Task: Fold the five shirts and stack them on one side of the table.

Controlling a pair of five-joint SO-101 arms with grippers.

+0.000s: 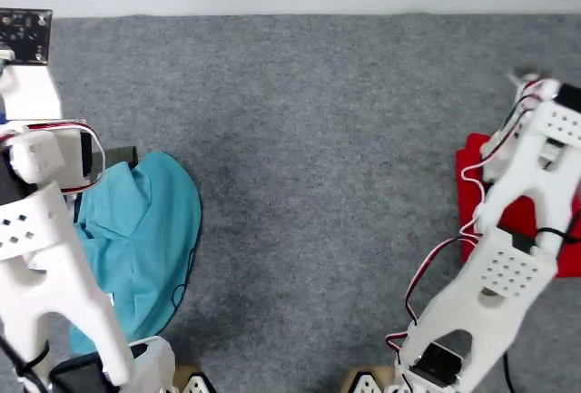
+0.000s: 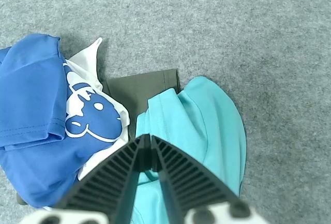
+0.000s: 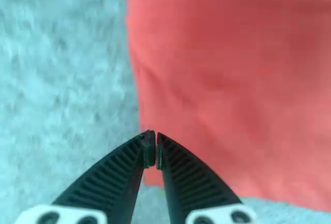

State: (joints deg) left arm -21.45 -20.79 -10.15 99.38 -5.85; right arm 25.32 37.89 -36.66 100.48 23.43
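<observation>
A teal shirt [image 1: 145,230] lies bunched at the table's left side, partly under the left arm. In the left wrist view, my left gripper [image 2: 150,142] is shut high above the teal shirt [image 2: 201,131]. That shirt overlaps a dark olive shirt [image 2: 134,87], a white shirt [image 2: 88,61] and a blue shirt with a white print [image 2: 36,110]. At the right side a red shirt [image 1: 522,216] lies flat beneath the right arm. My right gripper [image 3: 152,140] is shut over the edge of the red shirt [image 3: 232,79], with nothing seen between its fingers.
The grey carpet-like tabletop [image 1: 318,184] stretches bare between the two arms. A white wall runs along the far edge. A small dark board [image 1: 25,34] sits on the left arm.
</observation>
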